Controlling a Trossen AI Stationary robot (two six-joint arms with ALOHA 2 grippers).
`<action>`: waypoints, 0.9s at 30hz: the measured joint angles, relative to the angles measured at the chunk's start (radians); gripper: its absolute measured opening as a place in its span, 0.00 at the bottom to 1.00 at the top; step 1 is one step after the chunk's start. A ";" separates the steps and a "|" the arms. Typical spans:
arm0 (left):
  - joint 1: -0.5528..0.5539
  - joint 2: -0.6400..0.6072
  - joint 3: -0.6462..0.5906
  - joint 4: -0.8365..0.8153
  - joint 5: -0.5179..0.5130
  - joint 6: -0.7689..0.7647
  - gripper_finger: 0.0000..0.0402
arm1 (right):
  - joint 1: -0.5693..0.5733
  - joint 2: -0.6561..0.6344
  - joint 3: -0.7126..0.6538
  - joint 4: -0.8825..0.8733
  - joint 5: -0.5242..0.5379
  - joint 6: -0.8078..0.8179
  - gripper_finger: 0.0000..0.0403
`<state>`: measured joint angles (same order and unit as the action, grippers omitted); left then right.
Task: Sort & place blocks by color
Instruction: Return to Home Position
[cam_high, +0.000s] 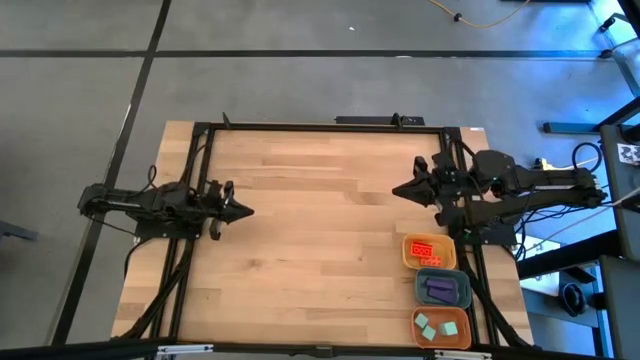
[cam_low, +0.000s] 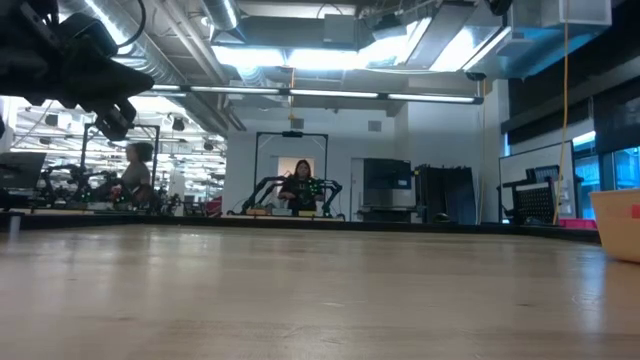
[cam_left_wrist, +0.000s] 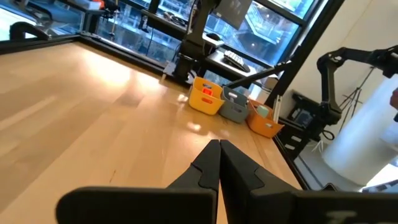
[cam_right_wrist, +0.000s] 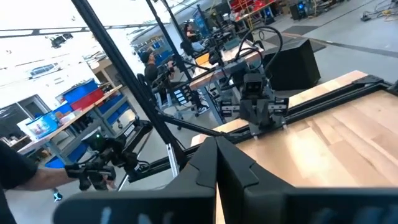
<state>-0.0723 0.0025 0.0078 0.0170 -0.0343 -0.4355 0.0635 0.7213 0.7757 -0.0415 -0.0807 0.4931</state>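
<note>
we see the left arm folded low over the left edge of the table (cam_high: 320, 250), its forearm lying roughly level and the left gripper (cam_high: 243, 211) pointing toward the table's middle. in its wrist view the two dark fingers (cam_left_wrist: 239, 168) meet at their tips with nothing between them. the right arm mirrors it at the right edge, the right gripper (cam_high: 398, 190) pointing inward. its fingers (cam_right_wrist: 239, 168) are likewise pressed together and empty. three trays stand in a row along the table's right edge, touching or nearly so. orange-red blocks (cam_high: 424, 250) lie in the yellow tray (cam_high: 406, 252), purple blocks (cam_high: 440, 289) in the blue-grey tray (cam_high: 466, 290) and teal-green blocks (cam_high: 436, 327) in the orange tray (cam_high: 417, 330). the right gripper is near the yellow tray but clear of it, and the left gripper is well apart from all three.
</note>
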 joint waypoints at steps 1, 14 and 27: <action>0.000 0.000 0.000 0.000 -0.001 0.000 0.00 | 0.000 -0.006 0.000 -0.002 0.000 -0.005 0.00; 0.000 0.000 0.000 -0.001 -0.007 0.000 0.00 | 0.000 -0.176 0.000 -0.120 0.027 -0.241 0.00; 0.000 0.000 0.000 -0.001 -0.007 0.001 0.00 | 0.000 -0.440 0.001 -0.294 0.079 -0.274 0.00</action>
<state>-0.0723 0.0025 0.0078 0.0158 -0.0418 -0.4347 0.0634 0.2809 0.7765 -0.3359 -0.0021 0.2193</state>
